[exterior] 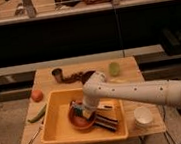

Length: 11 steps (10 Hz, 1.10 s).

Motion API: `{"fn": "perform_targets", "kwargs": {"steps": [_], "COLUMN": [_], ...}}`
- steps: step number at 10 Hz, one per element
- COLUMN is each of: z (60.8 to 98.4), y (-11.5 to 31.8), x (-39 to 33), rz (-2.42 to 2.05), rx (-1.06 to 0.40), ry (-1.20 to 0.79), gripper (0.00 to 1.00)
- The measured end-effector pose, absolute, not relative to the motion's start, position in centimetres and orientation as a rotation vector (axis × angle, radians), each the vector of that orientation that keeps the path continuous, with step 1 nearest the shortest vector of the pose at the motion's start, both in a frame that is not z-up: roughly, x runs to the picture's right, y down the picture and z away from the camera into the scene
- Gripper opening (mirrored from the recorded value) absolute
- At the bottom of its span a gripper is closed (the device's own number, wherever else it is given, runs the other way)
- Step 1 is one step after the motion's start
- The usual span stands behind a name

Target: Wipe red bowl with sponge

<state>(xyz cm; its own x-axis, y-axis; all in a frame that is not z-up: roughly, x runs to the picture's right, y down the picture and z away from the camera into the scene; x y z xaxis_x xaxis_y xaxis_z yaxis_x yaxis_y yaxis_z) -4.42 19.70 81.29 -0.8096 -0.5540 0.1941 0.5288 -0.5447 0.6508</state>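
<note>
The gripper [83, 109] is reaching down into the yellow tub [56, 127] on the bench [44, 75], with the white arm coming across from the right. The jaws are gripping the sponge [77, 107] narrowly; its blue face is showing at their tip. The sponge is down inside the red bowl [80, 122], which is lying in the middle of the tub. The arm is angling steeply, probably so the sponge is meeting the bowl's inside from above rather than catching on the tub's wall. By my reading the wiping is under way and not yet finished.

A dark striped thing [110, 120] is lying just beside the bowl on its right, under the arm, and it is crowding any stroke in that direction. The tub's walls are also limiting how far the bowl can slide. Outside the tub, a white cup [142, 114] is standing to the right. An orange ball [36, 95], a green vegetable [37, 113] and a spoon [32, 139] are lying to the left. A metal cup [57, 74] and a green cup [114, 68] are standing at the back, well apart from the work.
</note>
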Motion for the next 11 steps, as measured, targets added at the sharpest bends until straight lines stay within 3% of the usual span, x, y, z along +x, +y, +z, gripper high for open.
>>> {"fn": "perform_targets", "kwargs": {"steps": [5, 11], "z": [79.1, 77.7], "y": [18.2, 21.0], "x": [-10.3, -10.7], "rz": [-2.414, -2.446], "rx": [0.133, 0.133], "ry": [-0.955, -1.003], "gripper": [0.00, 0.00]}}
